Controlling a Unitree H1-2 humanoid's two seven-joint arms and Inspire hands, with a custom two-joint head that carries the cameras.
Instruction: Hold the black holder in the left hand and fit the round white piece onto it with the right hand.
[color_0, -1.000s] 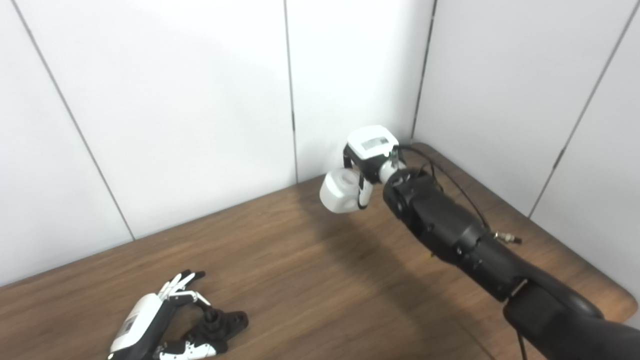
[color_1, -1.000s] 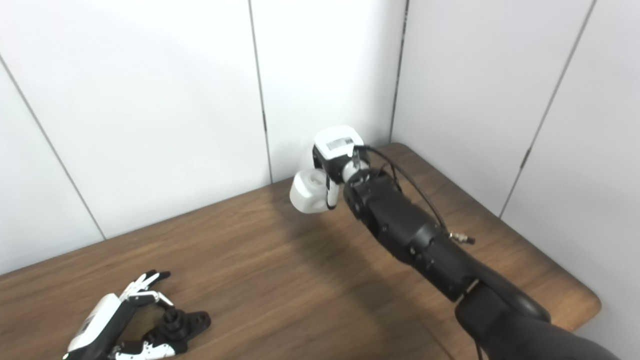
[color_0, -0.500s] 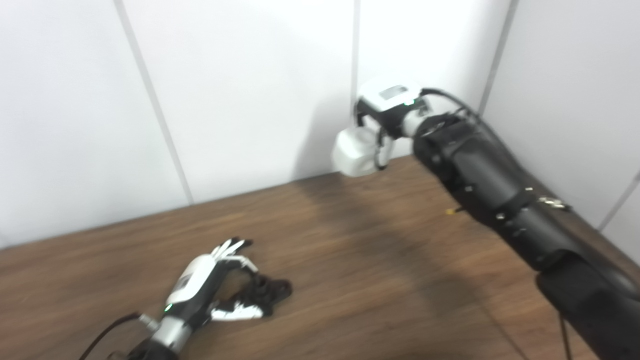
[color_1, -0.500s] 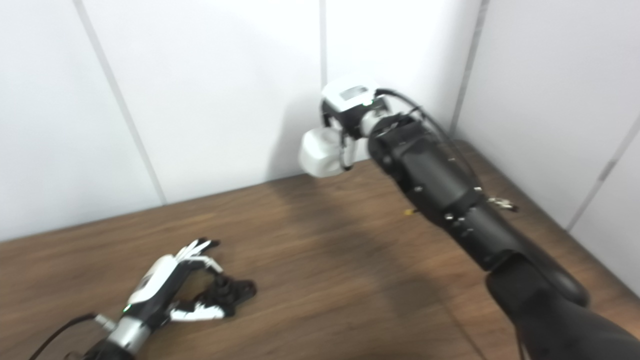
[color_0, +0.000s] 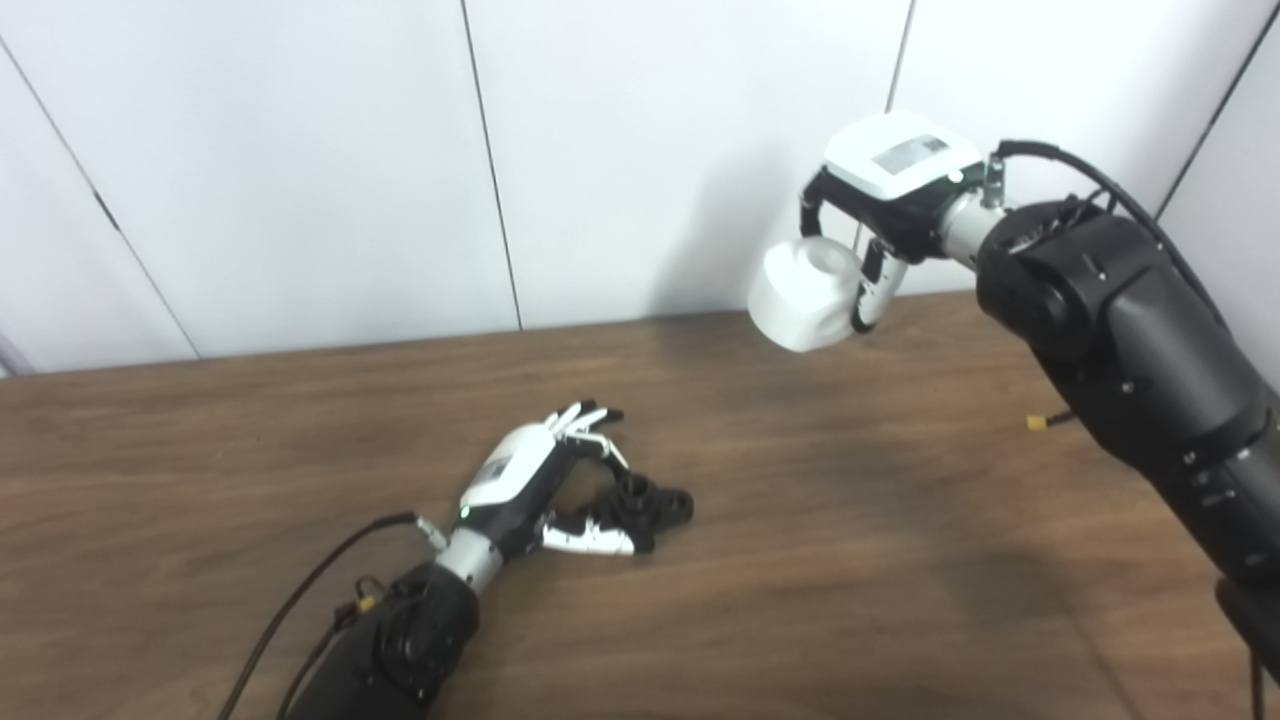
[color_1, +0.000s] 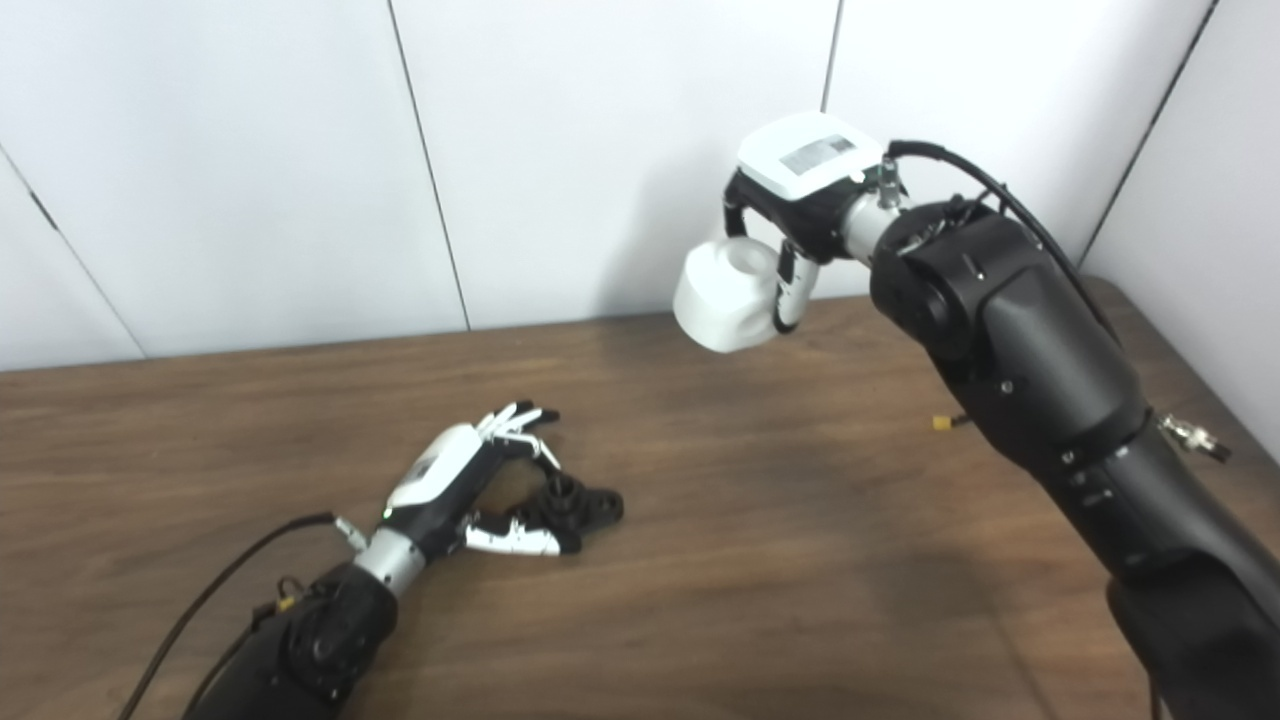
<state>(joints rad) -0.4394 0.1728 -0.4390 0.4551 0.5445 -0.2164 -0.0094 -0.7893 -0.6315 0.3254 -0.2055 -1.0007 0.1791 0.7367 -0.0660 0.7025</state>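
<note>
Your left hand (color_0: 530, 480) lies low on the wooden table (color_0: 850, 560), its fingers (color_0: 590, 420) curved over the black holder (color_0: 645, 500) and its thumb along the near side, so the holder sits between them. The holder rests on the table; you cannot tell from either view how firmly the fingers press on it. Your right hand (color_0: 880, 200) is raised well above the table near the white wall panels (color_0: 300, 160), far from the left hand. Its fingers are closed around the round white piece (color_0: 805, 295), which hangs in the air below the palm, with its hollow top face turned upward. A black cable (color_0: 1100, 190) loops over the right forearm, and another cable (color_0: 310, 590) trails along the table beside the left forearm
</note>
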